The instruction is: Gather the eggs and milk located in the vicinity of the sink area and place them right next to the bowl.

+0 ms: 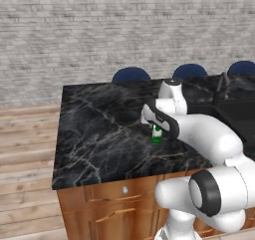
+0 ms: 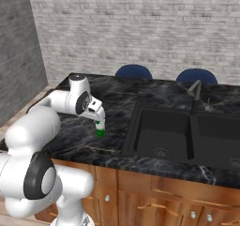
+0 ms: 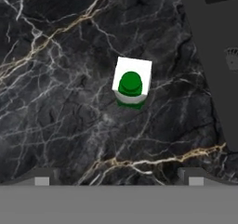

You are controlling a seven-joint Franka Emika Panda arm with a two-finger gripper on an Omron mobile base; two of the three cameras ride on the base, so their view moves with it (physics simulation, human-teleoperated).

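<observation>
Below and a little ahead of the fingers (image 3: 119, 180), which stand wide apart and hold nothing, the milk (image 3: 132, 82) stands upright on the bench (image 1: 94, 134), left of the sink (image 2: 183, 136); the hand must move over it before descending.

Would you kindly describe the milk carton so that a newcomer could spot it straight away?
Find the black marble counter with the recessed sink. On the bare marble beside the sink's left basin stands the milk, upright, below and a little ahead of the robot's hand. It is a small white carton with a green base and a round green cap.
</observation>
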